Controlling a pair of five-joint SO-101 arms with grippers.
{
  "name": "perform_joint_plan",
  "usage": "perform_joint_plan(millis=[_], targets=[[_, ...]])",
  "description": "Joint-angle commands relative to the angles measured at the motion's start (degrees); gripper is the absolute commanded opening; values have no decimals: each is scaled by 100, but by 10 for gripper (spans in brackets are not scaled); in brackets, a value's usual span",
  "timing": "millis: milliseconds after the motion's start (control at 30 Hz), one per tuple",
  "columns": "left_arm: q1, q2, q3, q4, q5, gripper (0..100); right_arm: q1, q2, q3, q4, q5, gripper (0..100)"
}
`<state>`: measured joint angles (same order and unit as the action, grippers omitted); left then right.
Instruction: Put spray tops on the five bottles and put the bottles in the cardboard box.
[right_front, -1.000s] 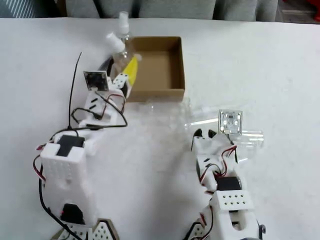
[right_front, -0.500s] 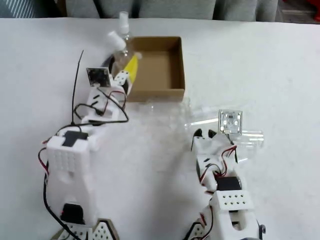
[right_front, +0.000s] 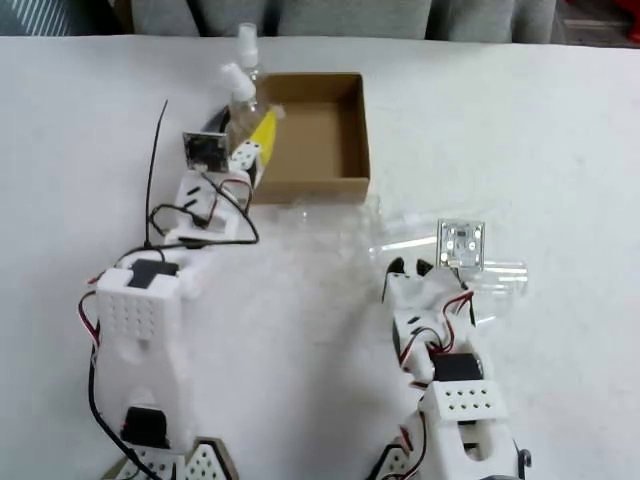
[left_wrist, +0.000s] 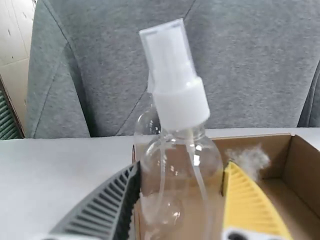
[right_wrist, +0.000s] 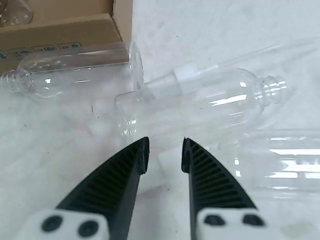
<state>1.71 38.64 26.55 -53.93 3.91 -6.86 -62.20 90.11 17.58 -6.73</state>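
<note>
Clear plastic is showing between the jaws on my left arm: the left gripper (left_wrist: 179, 200) is clamping on a capped bottle (left_wrist: 177, 160), whose white spray top (left_wrist: 175, 85) is sitting on its neck. I'm holding that bottle right at the left wall of the cardboard box (right_front: 310, 187). The grey finger (left_wrist: 107, 205) is hanging outside the box and the yellow finger (left_wrist: 250, 205) is on the box's inner side. A second capped bottle (right_front: 248, 50) is standing just behind it, at the box's far left corner. I cannot tell whether it is inside the box or just beside it.

Moving rightward, an uncapped bottle (right_wrist: 65, 72) is lying on the bench (right_front: 540, 120) just beside the box's front wall. Beyond it, in front of the box's right corner, another open-necked bottle (right_wrist: 210, 102) is lying on its side, with a third clear bottle (right_wrist: 280, 160) near it. My right gripper (right_wrist: 163, 155) is hovering over this cluster, its jaws standing slightly apart. A loose spray top (right_wrist: 156, 172) is lying on the bench in the gap beneath them; I cannot tell whether the jaws are touching it.
</note>
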Motion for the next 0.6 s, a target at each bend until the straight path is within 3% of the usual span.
perform_joint_plan(millis=[0, 100, 300, 567], targets=[[48, -75, -53, 26, -105, 250, 57, -57, -35, -101, 26, 91], [22, -75, -53, 18, -35, 255, 57, -57, -35, -101, 26, 91], [31, -66, 53, 343, -26, 389, 57, -57, -35, -101, 26, 91], [-40, -119, 35, 422, 44, 387, 57, -57, -35, -101, 26, 91]])
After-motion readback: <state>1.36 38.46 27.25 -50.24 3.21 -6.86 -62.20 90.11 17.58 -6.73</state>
